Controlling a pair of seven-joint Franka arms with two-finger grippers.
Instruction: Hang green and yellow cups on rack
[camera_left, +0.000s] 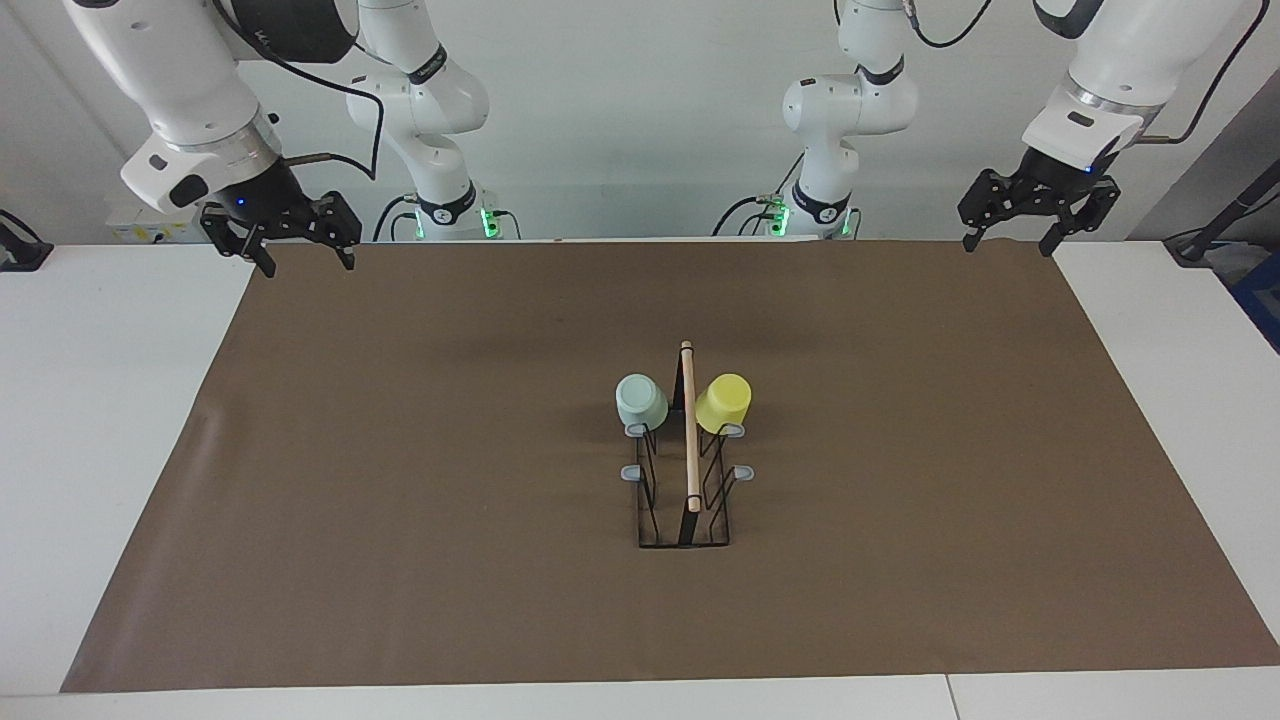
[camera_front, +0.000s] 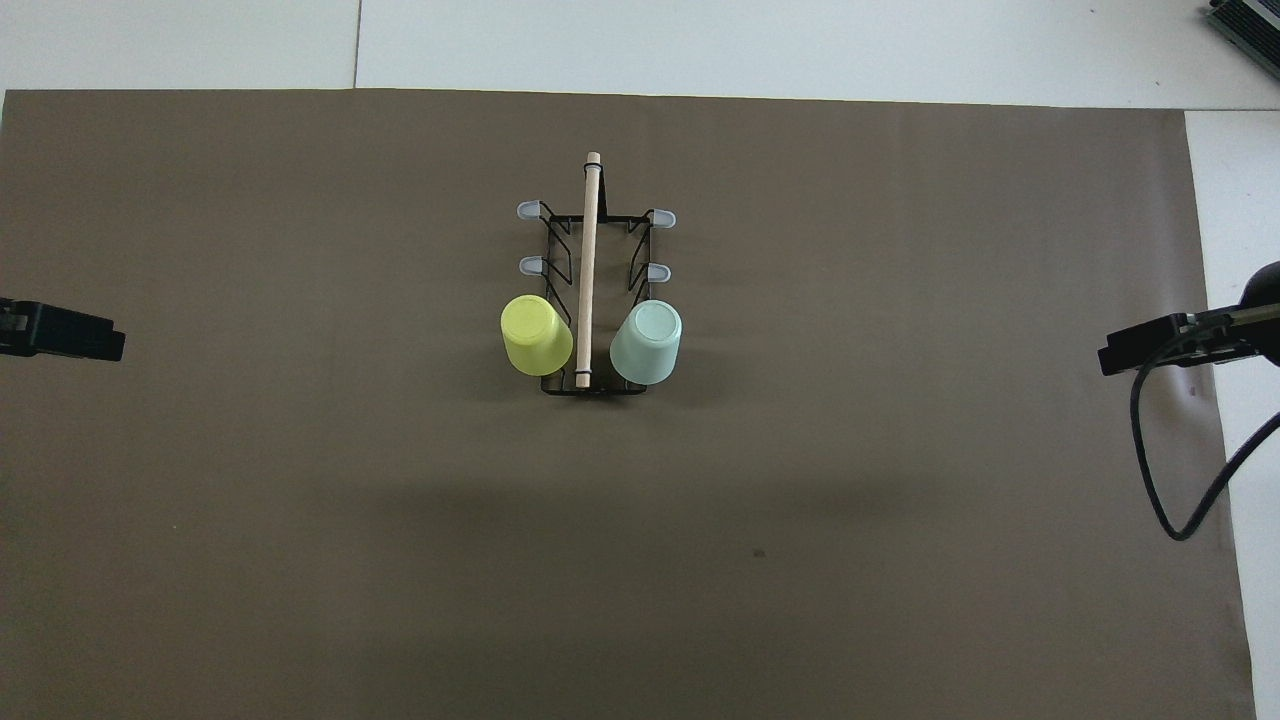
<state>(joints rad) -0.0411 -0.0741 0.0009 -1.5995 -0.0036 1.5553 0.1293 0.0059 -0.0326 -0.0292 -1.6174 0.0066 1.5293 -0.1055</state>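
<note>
A white surface (camera_left: 120, 420) is covered by a large brown mat (camera_left: 400, 480). The rack (camera_left: 684, 490) stands near the middle of the mat and serves as the landmark here. It is a narrow black wire frame with a light wooden rod (camera_left: 689, 425) running along its top, pointing toward and away from the robots. Grey-tipped pegs stick out from both of its long sides.

Two small cups hang upside down on the pair of pegs at the rack's end nearest the robots. The green cup (camera_left: 641, 401) sits on the side toward the right arm's end of the surface. The yellow cup (camera_left: 723, 403) sits on the side toward the left arm's end. Each cup is just beside the rod, tilted outward, base up. The four other pegs, farther from the robots, carry nothing.

Both arms wait well apart from the rack. The left pincer (camera_left: 1012, 243) hangs in the air over the mat's corner at the left arm's end, nearer the robots' edge. Its two fingers are spread wide and grip nothing. The right pincer (camera_left: 310, 267) hangs over the matching corner at the right arm's end, fingers likewise spread wide and empty-handed.
</note>
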